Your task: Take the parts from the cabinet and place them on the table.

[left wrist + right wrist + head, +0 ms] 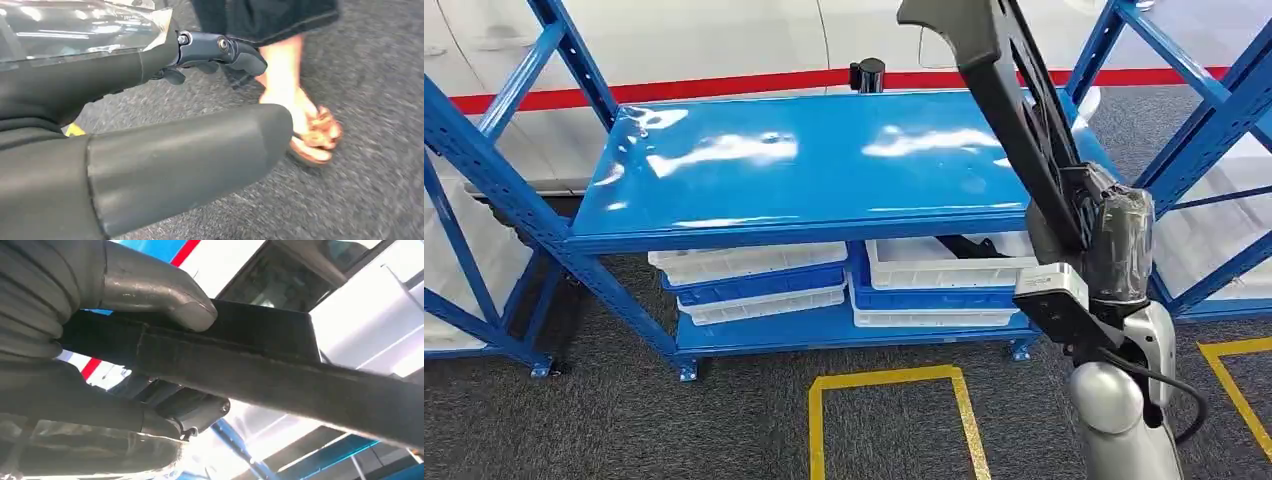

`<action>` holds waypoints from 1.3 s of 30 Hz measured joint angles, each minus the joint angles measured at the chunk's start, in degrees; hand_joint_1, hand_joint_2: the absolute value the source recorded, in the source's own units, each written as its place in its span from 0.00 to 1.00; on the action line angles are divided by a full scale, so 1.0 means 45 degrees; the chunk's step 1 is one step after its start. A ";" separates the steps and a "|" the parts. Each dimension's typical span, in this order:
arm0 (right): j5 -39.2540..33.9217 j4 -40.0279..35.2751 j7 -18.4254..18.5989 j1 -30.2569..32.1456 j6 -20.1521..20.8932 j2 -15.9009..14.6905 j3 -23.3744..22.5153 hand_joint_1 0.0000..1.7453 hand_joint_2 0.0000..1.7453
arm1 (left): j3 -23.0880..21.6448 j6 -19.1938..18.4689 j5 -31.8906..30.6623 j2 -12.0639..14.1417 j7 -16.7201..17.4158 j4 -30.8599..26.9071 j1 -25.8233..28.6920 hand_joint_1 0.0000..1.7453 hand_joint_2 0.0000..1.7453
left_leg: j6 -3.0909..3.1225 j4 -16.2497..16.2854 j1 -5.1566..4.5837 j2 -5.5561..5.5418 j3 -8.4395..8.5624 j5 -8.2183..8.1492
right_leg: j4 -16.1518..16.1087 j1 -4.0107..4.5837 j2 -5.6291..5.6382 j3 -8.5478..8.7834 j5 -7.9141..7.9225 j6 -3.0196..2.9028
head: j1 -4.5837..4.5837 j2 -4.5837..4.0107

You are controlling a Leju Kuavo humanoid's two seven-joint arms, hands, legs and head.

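Note:
My right hand (pixel 1114 240) grips a long black part (pixel 1004 90) that slants up and to the left, above the right end of the blue shelf top (pixel 824 160). In the right wrist view the thumb (pixel 150 290) presses on the black part (pixel 280 370), with the darker fingers wrapped under it. Another black part (pixel 969 243) lies in a white tray (pixel 934 265) on the lower shelf. My left hand (pixel 165 155) hangs over grey carpet, thumb and fingers (pixel 220 50) apart, holding nothing.
Stacked white and blue trays (pixel 754 280) sit on the lower shelf. Blue racks stand at the left (pixel 484 180) and the right (pixel 1214 130). Yellow floor lines (pixel 889 400) mark the carpet in front. A person's sandalled foot (pixel 300 120) stands close to my left hand.

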 joint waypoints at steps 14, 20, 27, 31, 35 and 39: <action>-0.0490 0.1719 -0.0286 -0.1131 -0.0097 -0.0019 0.0306 0.87 1.00 | 0.0461 0.0257 0.0272 -0.0117 0.0010 0.0000 -0.0044 0.00 0.00 | 0.0823 -0.1878 -0.0085 0.0008 -0.0042 0.1098 | 0.3455 0.0071 0.0004 -0.1082 -0.1540 0.0634 | 0.0092 0.0000; -0.1365 0.2651 -0.0699 -0.1836 -0.0860 -0.0234 0.0476 0.87 1.00 | 0.0631 0.0344 0.0354 -0.0107 -0.0058 0.0000 0.0002 0.00 0.00 | 0.0425 -0.1812 -0.0145 -0.0066 -0.0299 0.1532 | -0.0064 0.0188 0.0083 0.1001 -0.0879 0.0545 | 0.0073 0.0000; -0.1938 0.3001 -0.1098 -0.1710 -0.1107 -0.0627 0.0515 0.87 1.00 | 0.0821 0.0612 0.0680 -0.0058 0.0122 0.0000 0.0081 0.00 0.00 | 0.0095 0.2105 -0.0088 -0.0023 -0.1707 -0.1013 | -0.0048 0.0097 -0.0008 0.0410 -0.0314 -0.0182 | 0.0029 0.0000; -0.1957 0.3783 -0.1282 -0.2334 -0.1073 -0.0597 0.0811 0.87 1.00 | 0.1049 0.0927 0.0889 -0.0121 0.0219 0.0019 0.0041 0.00 0.00 | 0.0299 -0.0301 -0.0094 -0.0023 0.0099 0.0267 | 0.0052 0.0197 0.0057 0.0172 -0.0175 -0.0163 | 0.0024 0.0000; -0.1962 0.4337 -0.1384 -0.2932 -0.1103 -0.0515 0.1045 0.87 1.00 | 0.1185 0.1127 0.0962 -0.0170 0.0311 0.0024 -0.0050 0.00 0.00 | 0.0602 -0.1794 -0.0289 -0.0019 0.0860 0.0348 | 0.0099 0.0267 -0.0042 0.0010 0.0005 0.0112 | 0.0034 0.0000; -0.2059 0.5314 -0.1574 -0.3902 -0.1054 -0.0374 0.1477 0.87 1.00 | 0.1340 0.1729 0.0986 -0.0277 0.0836 0.0053 -0.0085 0.00 0.00 | 0.0900 -0.2195 -0.0158 0.0109 0.0756 0.0772 | 0.0965 0.0250 0.0010 -0.0556 -0.0713 0.0170 | 0.0117 0.0000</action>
